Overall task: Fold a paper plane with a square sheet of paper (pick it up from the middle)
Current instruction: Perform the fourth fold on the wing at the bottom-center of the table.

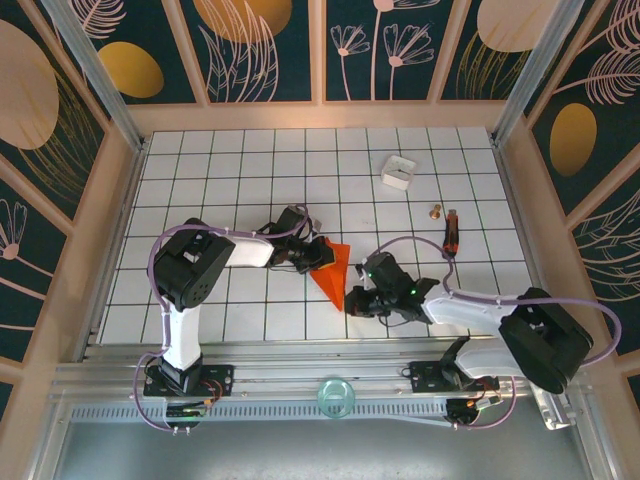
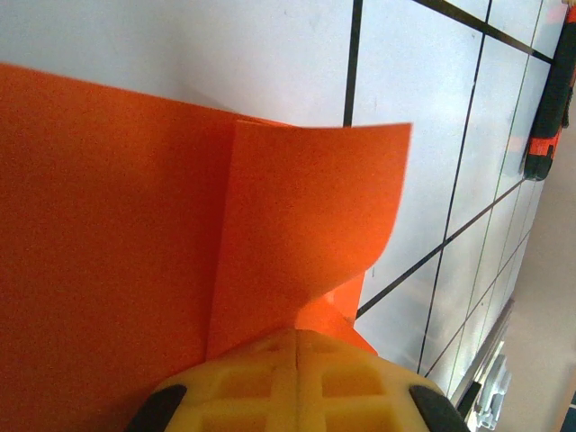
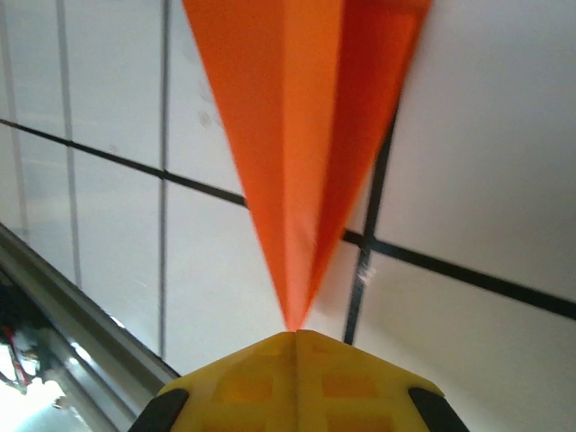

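The paper plane [image 1: 337, 268] is mid tabletop [image 1: 240, 160], a bit near. The left tool [image 2: 293, 342] pinches its wide end and the right tool [image 3: 295, 337] pinches its point. Pulling apart could rip the thin paper, and the curled flap could fold crooked.

No text, label, brand, number or sign can be read on anything here.
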Available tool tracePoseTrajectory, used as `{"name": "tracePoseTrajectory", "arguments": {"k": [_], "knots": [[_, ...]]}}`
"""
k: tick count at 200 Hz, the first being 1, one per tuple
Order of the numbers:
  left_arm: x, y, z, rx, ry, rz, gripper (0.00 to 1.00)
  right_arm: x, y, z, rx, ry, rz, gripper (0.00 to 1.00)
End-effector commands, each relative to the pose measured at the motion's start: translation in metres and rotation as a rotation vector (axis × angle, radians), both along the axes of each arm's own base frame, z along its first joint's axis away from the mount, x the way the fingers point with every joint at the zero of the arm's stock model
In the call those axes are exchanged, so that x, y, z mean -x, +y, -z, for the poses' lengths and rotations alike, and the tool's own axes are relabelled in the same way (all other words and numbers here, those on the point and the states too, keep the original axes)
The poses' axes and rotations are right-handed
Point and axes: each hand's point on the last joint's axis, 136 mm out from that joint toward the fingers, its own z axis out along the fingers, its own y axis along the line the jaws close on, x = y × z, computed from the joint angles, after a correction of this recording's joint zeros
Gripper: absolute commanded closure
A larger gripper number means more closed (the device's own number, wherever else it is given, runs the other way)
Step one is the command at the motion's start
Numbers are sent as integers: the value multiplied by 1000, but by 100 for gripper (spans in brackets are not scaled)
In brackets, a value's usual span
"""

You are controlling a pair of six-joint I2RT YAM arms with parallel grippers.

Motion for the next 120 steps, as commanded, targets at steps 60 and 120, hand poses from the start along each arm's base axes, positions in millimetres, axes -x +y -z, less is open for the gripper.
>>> {"name": "tracePoseTrajectory", "arguments": {"k": [60,120], "knots": [[12,37,55,-183,88,-56,99,-27,25,-2,-46,-17,-13,100],[9,35,51,-182,78,-52,99,-12,4,36,31,52,1,100]]}}
